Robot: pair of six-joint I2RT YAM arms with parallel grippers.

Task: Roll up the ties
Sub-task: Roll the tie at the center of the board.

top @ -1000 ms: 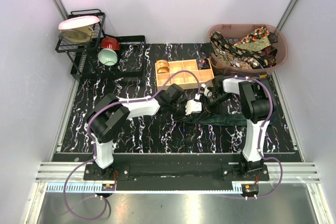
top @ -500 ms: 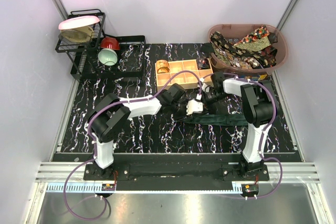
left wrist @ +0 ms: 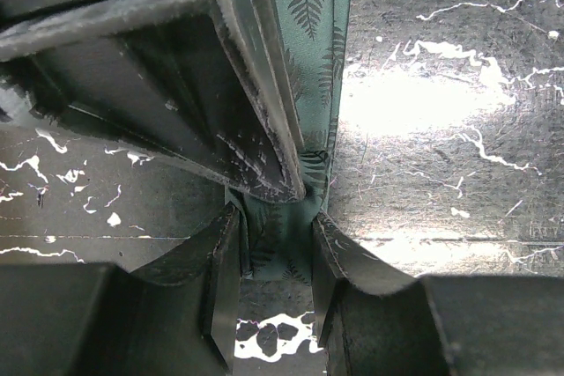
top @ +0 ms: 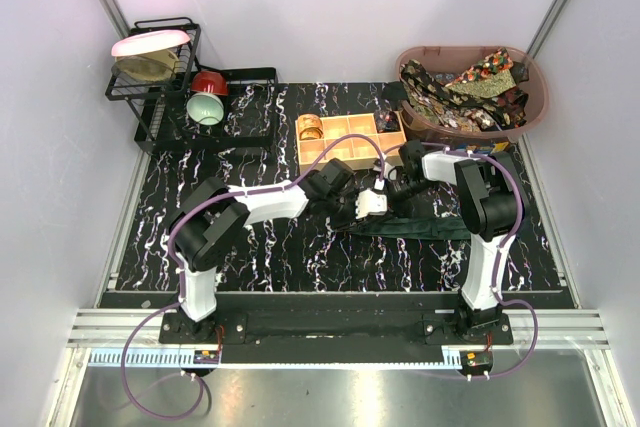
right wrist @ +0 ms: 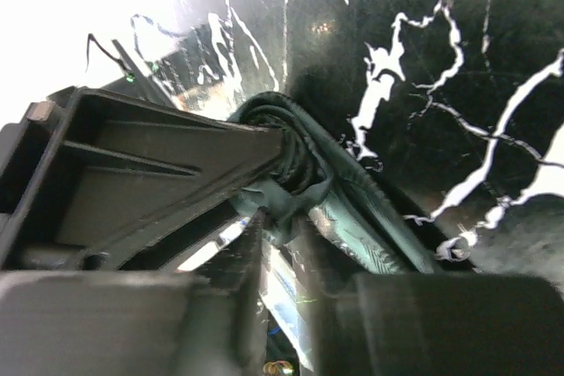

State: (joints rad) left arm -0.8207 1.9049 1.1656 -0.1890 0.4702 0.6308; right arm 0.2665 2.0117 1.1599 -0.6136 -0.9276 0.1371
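The green tie (left wrist: 322,24), printed with fern leaves, lies just right of the middle of the black marbled worktop (top: 300,247), in front of the wooden box (top: 340,157). Its flat length runs toward the right edge. Its left end is wound into a small roll (right wrist: 286,147), and both arms meet there.

The left claw (left wrist: 275,217) is pressed together on the tie. The fabric bunches between its two fingers, and the free strip runs on flat over the worktop. The right claw (right wrist: 280,235) is at the roll, with fabric dipping into the narrow gap between its blurred fingers. I cannot tell whether it pinches the tie or only brackets it.

The box holds a gold-coloured roll (top: 311,127) in its far left compartment and something dark in its far right one. At the far right corner a brownish basket (top: 455,134) holds a heap of patterned ties (top: 465,87). At the far left corner a black dish rack (top: 160,97) carries a pink plate (top: 150,42), with a red bowl (top: 208,82) and a pale green bowl (top: 205,107) beside it.
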